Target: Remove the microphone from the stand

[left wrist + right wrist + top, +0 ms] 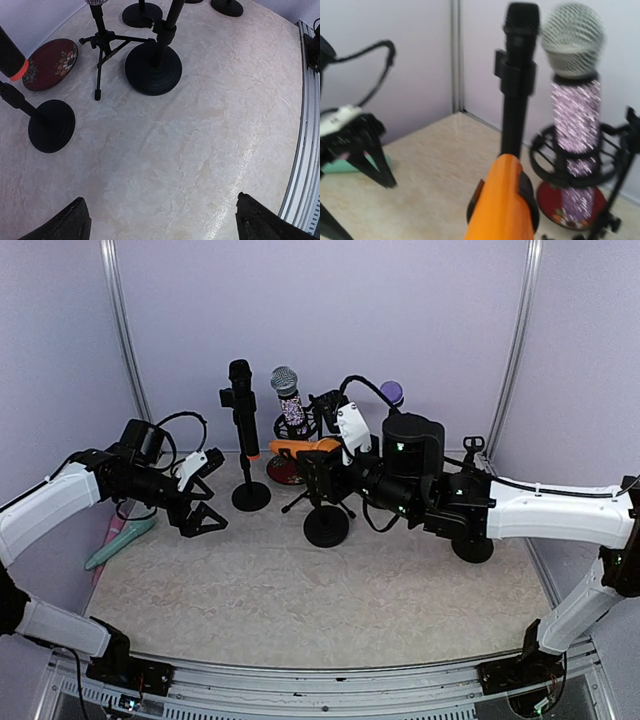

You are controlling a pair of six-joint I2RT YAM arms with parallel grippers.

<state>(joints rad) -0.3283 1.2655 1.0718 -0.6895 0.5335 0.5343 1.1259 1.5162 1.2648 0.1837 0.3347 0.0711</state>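
An orange microphone (300, 447) lies roughly level above a black stand with a round base (327, 525). My right gripper (324, 466) is shut on it; whether the stand's clip still holds it is hidden by the gripper. In the right wrist view the orange body (506, 202) juts forward from the bottom edge between my fingers. My left gripper (203, 508) is open and empty, well above the table, left of the stands. The left wrist view shows both black fingertips (72, 224) wide apart over bare table, with the same round base (152, 67) ahead.
A black microphone (241, 405) stands on a round-based stand (250, 496). A glittery silver-headed microphone (288, 400) sits in a tripod shock mount above a red floral disc (285, 472). A purple microphone (392, 393) is at the back. A teal object (120, 540) lies left.
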